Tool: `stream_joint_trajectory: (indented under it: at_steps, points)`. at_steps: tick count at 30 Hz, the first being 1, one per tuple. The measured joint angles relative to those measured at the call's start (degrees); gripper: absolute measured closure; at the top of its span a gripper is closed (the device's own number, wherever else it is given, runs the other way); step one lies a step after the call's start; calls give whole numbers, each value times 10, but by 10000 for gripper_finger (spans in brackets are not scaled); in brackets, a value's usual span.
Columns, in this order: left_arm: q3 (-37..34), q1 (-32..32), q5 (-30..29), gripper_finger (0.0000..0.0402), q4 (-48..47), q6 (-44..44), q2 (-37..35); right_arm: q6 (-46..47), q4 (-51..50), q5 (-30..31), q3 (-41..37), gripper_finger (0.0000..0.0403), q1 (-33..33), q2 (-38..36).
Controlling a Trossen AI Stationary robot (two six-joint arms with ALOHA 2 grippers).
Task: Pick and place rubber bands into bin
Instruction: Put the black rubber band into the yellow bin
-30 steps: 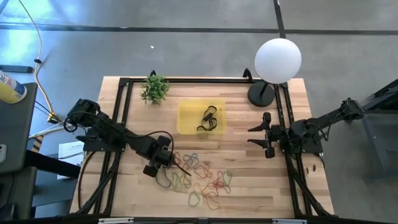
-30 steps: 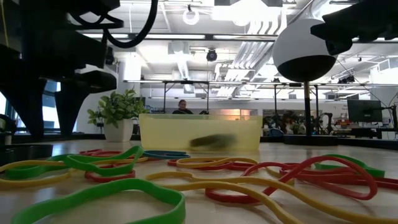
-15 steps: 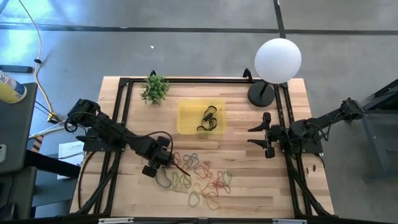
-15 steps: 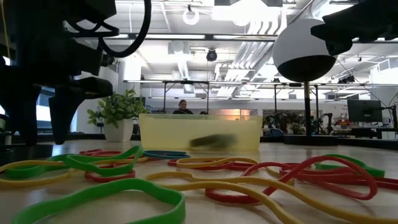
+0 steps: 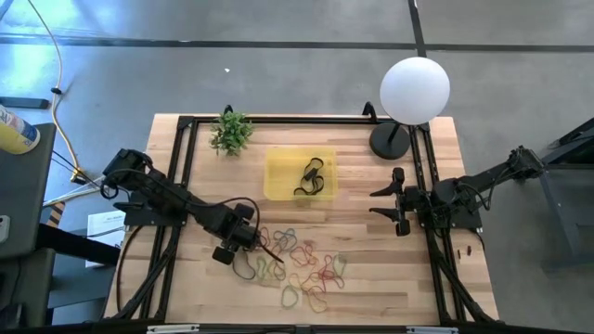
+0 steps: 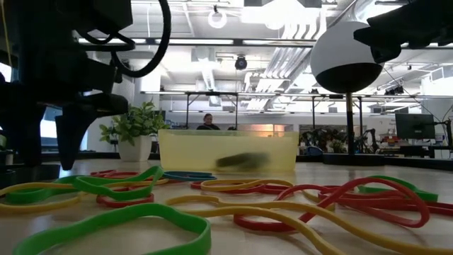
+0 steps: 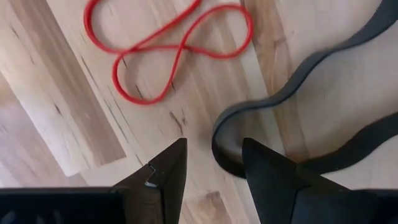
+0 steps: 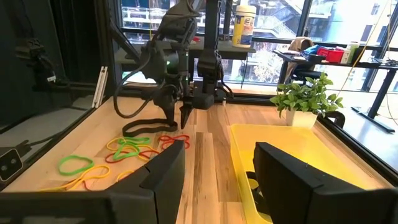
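Observation:
Rubber bands (image 5: 299, 264) in red, green, yellow and orange lie scattered on the wooden table in front of the yellow bin (image 5: 278, 176). The bin holds some black bands (image 5: 314, 176). My left gripper (image 5: 243, 241) points down at the heap's left end, open. Its fingertips (image 7: 212, 149) stand on either side of the curved end of a black band (image 7: 219, 148), which lies flat on the wood beside a red band (image 7: 168, 43). My right gripper (image 5: 394, 200) waits open and level at the table's right side, its fingers (image 8: 217, 168) with nothing between them.
A small green plant (image 5: 231, 131) stands at the far left, behind the bin. A white globe lamp (image 5: 415, 89) stands at the far right. Black frame rails (image 5: 181, 167) run along the table's sides. Bare wood lies between the bin and the right gripper.
My left gripper has sunk a little toward the table over the black band's end; in the low view its fingers have come down close to the table top. The bands lie as before.

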Motion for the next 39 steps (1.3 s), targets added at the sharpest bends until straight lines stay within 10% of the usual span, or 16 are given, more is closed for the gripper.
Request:
stream_joint_trajectory:
  at_steps: [8, 17, 28, 39]
  points:
    - [0, 0, -5, 270, -2, 0, 4, 2, 0, 0, 0, 222, 0, 0]
    - [0, 0, -11, 393, -5, 13, 4, 2, -5, 0, 0, 222, 0, 0]
    - [29, 0, -26, 400, -65, 16, 1, 2, -9, 0, 0, 222, 0, 0]
    - [175, 0, -171, 401, -194, 76, 1, 2, -10, 0, 0, 222, 0, 0]
